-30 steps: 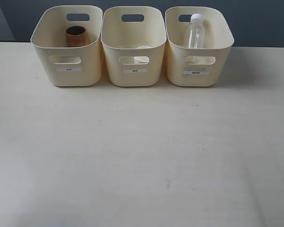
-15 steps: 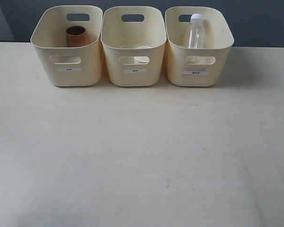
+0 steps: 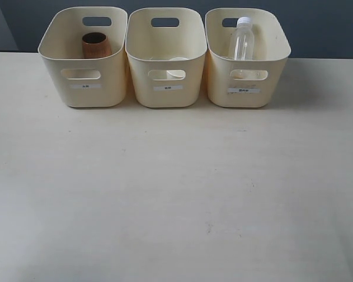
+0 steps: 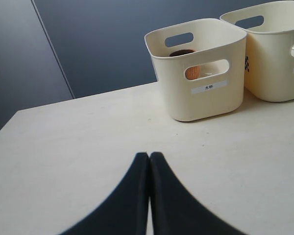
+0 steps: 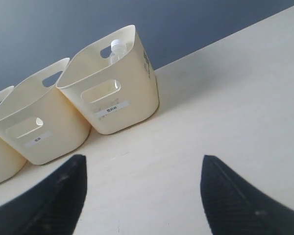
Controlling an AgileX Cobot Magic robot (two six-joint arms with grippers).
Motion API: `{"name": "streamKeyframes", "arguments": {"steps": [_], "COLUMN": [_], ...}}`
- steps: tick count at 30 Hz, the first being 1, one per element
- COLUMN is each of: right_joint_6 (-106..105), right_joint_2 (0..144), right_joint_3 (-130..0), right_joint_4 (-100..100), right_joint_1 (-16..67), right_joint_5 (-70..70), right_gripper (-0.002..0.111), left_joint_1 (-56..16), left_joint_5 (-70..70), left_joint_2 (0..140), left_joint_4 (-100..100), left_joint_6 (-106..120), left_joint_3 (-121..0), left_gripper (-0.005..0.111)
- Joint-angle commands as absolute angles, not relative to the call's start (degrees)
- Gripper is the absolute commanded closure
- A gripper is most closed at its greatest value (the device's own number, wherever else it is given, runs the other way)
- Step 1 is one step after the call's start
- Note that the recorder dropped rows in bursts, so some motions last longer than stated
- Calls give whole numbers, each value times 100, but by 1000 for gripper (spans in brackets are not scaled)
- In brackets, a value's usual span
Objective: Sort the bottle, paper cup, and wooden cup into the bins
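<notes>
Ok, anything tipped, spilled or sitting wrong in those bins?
Nothing stands out. The wooden cup is in the left bin, the bottle upright in the right bin, and the paper cup barely shows in the middle bin.

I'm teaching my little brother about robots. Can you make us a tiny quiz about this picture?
1. True or false: the bottle stands in the bin on the right.
2. Which bin holds the wooden cup? A) left B) middle C) right
3. Fill in: the left gripper's jaws are ____, while the right gripper's jaws are open.

Key: 1 true; 2 A, the left bin; 3 shut.
</notes>
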State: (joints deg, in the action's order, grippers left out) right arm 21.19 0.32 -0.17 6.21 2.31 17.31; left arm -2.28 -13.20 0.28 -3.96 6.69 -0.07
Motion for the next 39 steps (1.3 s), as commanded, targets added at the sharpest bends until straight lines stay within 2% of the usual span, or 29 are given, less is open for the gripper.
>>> {"name": "streamKeyframes", "arguments": {"steps": [1,8,19,39], "right_joint_6": [2114,2057,46,0], "right_joint_2": [0,0,0,0], "right_joint_3": [0,0,0,0], "right_joint_4": [603,500,60,70], "right_joint_1": [198,198,198,198], "right_joint_5": [1694,1694,1720,1720], "right_gripper": [45,45,45,45], "left_joint_1": [-247,-247,-247,-247], "left_joint_5": [-1290,-1290,-1290,-1290], "left_joint_2": [0,0,0,0], "left_joint_4": [-396,-396,-396,-396], "left_joint_6": [658,658,658,658], "left_joint_3": [0,0,0,0], "left_gripper": [107,107,107,107]}}
